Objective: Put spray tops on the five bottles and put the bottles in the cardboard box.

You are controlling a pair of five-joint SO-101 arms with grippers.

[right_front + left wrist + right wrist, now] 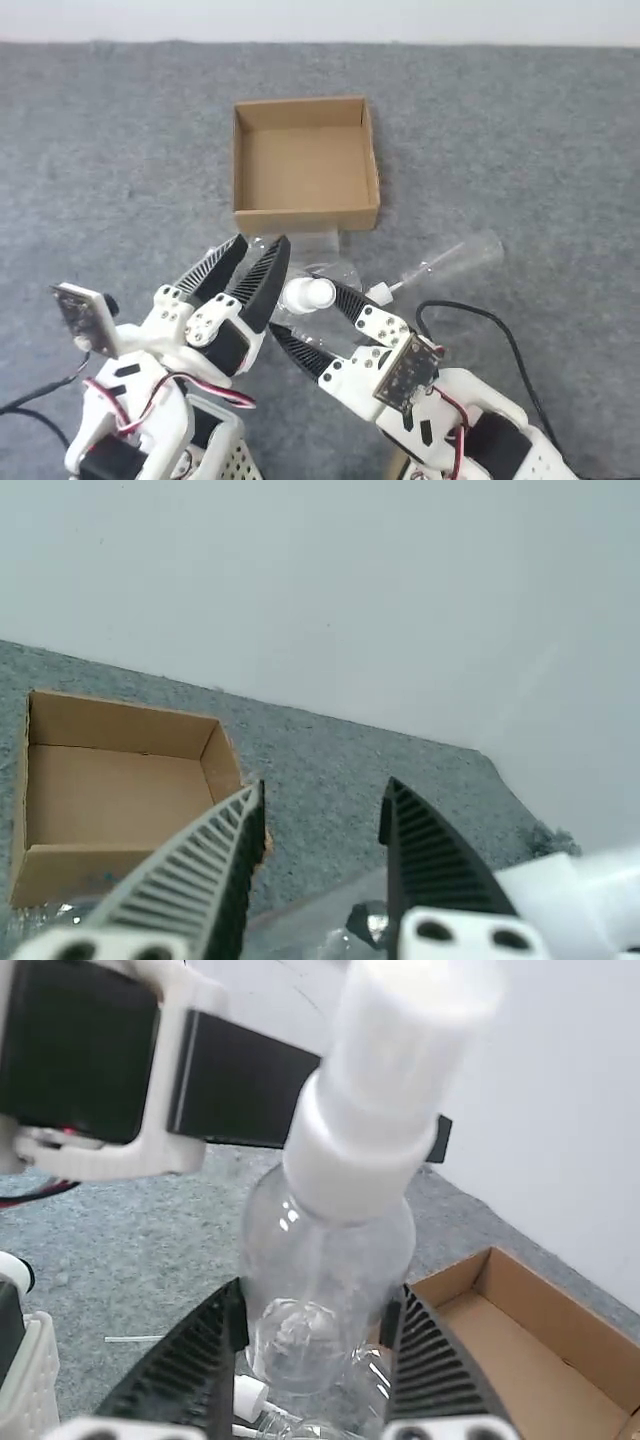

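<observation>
Grey carpet covers the bench (120,150), with the open cardboard box (305,160) at 12 o'clock. At centre, the right gripper (318,325) fingers clamp a clear bottle (330,1260) standing roughly upright, white spray top (308,293) fitted and pointing up. At its 9 o'clock, the left gripper (262,243) fingers are parted, grasping nothing. Another clear bottle (455,260) lies sideways at 3 o'clock, its neck toward 8 o'clock.
</observation>
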